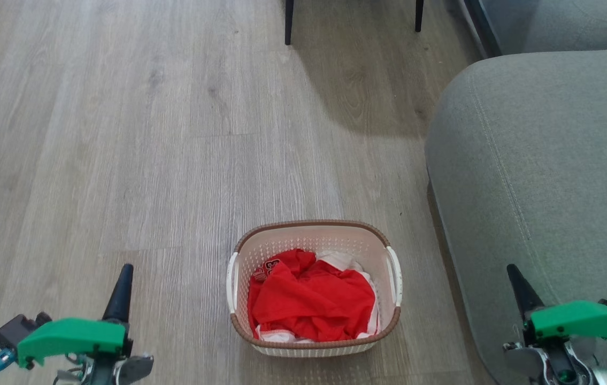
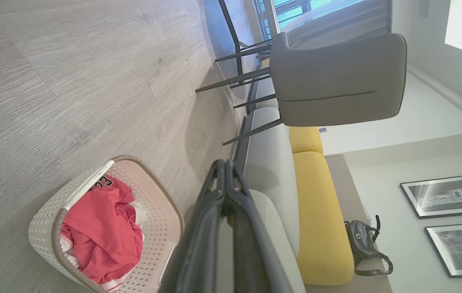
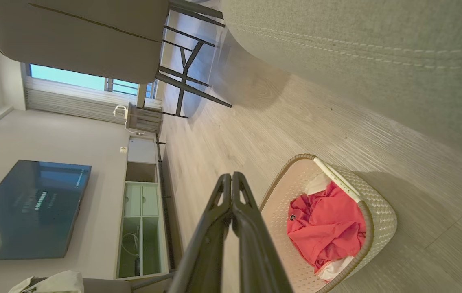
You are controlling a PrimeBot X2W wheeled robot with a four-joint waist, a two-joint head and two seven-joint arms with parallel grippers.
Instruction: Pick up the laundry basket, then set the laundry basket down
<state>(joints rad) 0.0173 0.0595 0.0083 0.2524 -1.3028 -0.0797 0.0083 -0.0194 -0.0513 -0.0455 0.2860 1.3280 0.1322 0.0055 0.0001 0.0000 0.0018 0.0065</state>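
Note:
The laundry basket (image 1: 314, 243) stands on the wooden floor between my two arms, cream and perforated, with a brown woven rim and a white handle on each side. Red and white clothes (image 1: 311, 302) lie crumpled inside it. My left gripper (image 1: 125, 270) is shut, well to the basket's left and apart from it. My right gripper (image 1: 512, 270) is shut too, over the sofa edge on the basket's right. In the left wrist view the basket (image 2: 43, 228) sits left of the shut fingers (image 2: 224, 165). In the right wrist view the basket (image 3: 377, 211) sits right of the shut fingers (image 3: 231, 179).
A grey sofa (image 1: 549, 176) fills the right side, close to the basket. Two dark chair legs (image 1: 289, 21) stand at the far end of the floor. The grey chair (image 2: 336, 77), yellow cushions (image 2: 316, 211) and a dark handbag (image 2: 363, 242) lie further off. A TV (image 3: 27, 209) hangs on the wall.

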